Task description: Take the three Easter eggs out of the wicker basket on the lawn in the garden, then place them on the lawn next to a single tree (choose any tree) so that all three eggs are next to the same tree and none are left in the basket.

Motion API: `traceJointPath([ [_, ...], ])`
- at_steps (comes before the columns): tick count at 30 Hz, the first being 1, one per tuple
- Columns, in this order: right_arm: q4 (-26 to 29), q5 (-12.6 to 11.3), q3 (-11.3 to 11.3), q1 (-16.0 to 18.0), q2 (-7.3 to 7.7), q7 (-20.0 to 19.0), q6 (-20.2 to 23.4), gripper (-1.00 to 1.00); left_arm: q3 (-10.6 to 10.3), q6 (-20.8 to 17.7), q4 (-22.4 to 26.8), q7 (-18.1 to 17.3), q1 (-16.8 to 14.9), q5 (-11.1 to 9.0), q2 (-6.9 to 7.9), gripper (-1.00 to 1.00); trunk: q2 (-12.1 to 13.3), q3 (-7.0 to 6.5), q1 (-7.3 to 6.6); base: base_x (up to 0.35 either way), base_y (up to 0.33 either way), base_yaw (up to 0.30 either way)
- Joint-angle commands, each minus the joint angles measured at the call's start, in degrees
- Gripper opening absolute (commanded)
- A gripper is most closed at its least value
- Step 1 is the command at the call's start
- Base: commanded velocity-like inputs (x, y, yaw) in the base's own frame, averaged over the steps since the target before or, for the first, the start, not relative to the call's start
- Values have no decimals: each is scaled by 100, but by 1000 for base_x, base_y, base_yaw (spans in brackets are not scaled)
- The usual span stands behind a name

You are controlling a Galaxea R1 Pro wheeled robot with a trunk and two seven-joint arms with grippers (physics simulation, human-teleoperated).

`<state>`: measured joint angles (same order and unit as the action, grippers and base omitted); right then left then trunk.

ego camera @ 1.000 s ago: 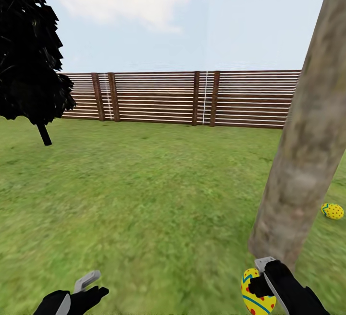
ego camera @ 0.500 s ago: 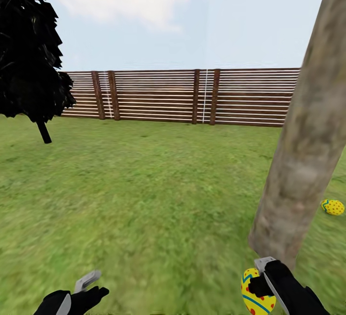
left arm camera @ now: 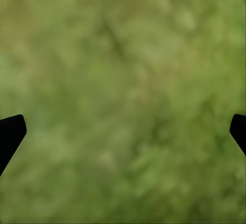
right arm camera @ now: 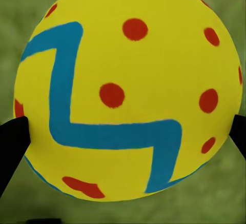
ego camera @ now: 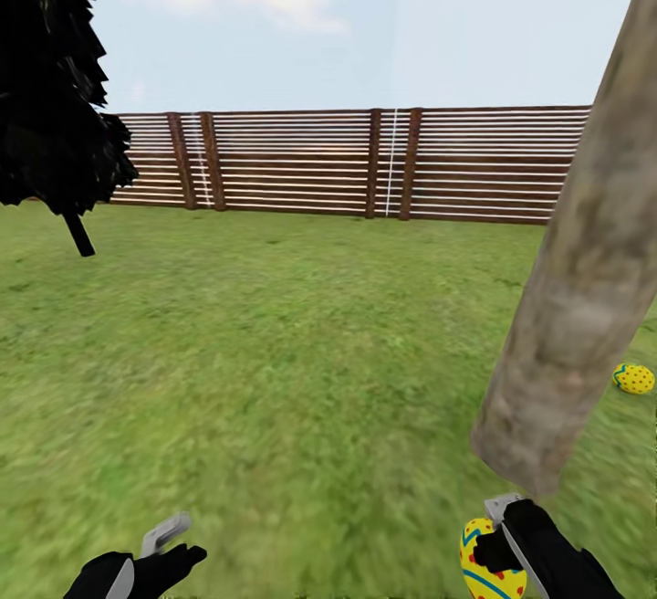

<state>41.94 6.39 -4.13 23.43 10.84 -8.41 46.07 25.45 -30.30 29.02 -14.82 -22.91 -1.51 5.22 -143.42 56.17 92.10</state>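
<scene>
My right gripper [ego camera: 493, 546] is shut on a yellow Easter egg [ego camera: 488, 564] with a blue zigzag and red dots, low at the right of the head view. In the right wrist view that egg [right arm camera: 128, 90] sits between the two dark fingertips [right arm camera: 11, 142]. Just beyond it rises the pale grey-brown tree trunk [ego camera: 575, 307]. A second Easter egg [ego camera: 634, 378] lies on the lawn [ego camera: 292, 371] to the right of the trunk. My left gripper [ego camera: 169, 540] is open, with only blurred grass [left arm camera: 123, 101] between its fingers. The wicker basket is out of view.
A brown slat fence [ego camera: 365, 161] closes the far side of the garden. A small all-black tree [ego camera: 55, 97] stands at the far left. Open grass stretches between the fence and my arms.
The whole head view has shifted: the fence and black tree sit higher, and the canopy leaves at the top have left the picture. The far egg shows slightly higher. Both grippers hold their poses.
</scene>
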Motion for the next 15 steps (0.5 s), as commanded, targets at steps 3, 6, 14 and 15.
traceJointPath([
  [3, 8, 59, -18, 1, 5, -47, 25, -100, 26, -44, 7, -15, -2, -10, -3, 100, -7, 73, 6, 0, 0, 0],
  [6, 7, 61, -18, 3, 5, -47, 25, -100, 25, -46, 7, -13, -3, -7, -6, 100, -11, 139, 14, 0, 0, 0],
  [14, 7, 64, -18, 2, 5, -47, 25, -100, 22, -46, 7, -13, -3, -6, -12, 100, -22, 317, 35, 0, 0, 0],
  [15, 7, 64, -18, 3, 5, -47, 25, -100, 22, -46, 7, -13, -3, -6, -12, 100, -23, 339, 37, 0, 0, 0],
])
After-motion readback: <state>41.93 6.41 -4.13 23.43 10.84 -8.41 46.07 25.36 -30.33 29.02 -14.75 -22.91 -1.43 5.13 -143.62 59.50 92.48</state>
